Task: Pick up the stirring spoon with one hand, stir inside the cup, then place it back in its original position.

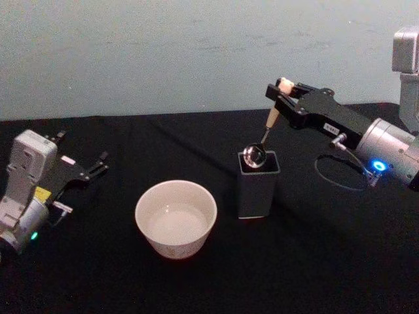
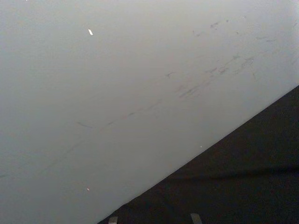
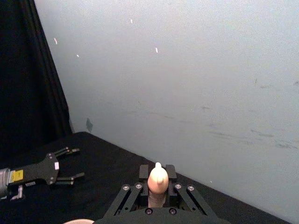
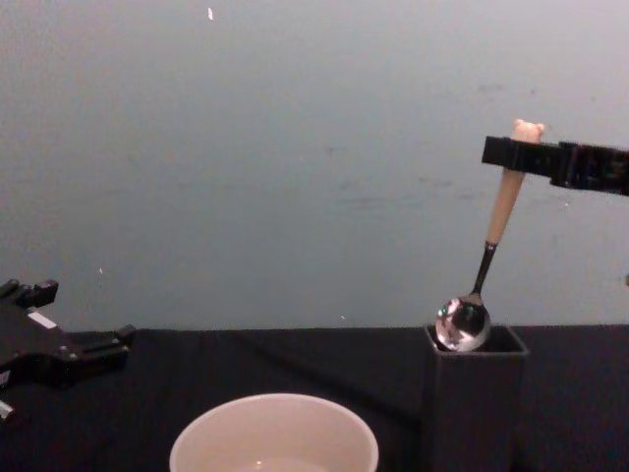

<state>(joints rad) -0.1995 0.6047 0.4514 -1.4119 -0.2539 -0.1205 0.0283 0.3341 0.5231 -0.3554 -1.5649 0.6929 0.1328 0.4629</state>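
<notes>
Stirring spoon (image 1: 270, 121) is gripped near the top of its cream handle by the right pincer (image 1: 283, 88), above the far right part of the scene.

A pale wall (image 1: 163, 52) is seen behind everything, and a black surface (image 1: 196, 288) is spread out below it. The silver-white right arm (image 1: 393, 147), with its blue ring (image 1: 378, 166) lit, is extended in from the right, well above the surface. The left arm (image 1: 23, 190) is parked at the left edge, low over the surface; its left pincer (image 4: 88, 313) is pointed toward the middle with the fingers spread apart and nothing held between them.

The cup (image 1: 175, 219), wide, round and cream-white, is set upright on the surface near the middle, on the near side. The holder (image 1: 257, 190), dark grey and square-mouthed, is stood upright just to the right of the cup and slightly farther back; the two are apart.

The right pincer's fingers are closed on the spoon, and the small bear head (image 4: 528, 129) is left showing above them. The spoon is hung bowl-down and tilted, its top leaned to the right. Its shiny metal bowl (image 4: 462, 324) is placed at the holder's mouth, level with the rim toward the left side. Whether the bowl is touching the rim cannot be told.
</notes>
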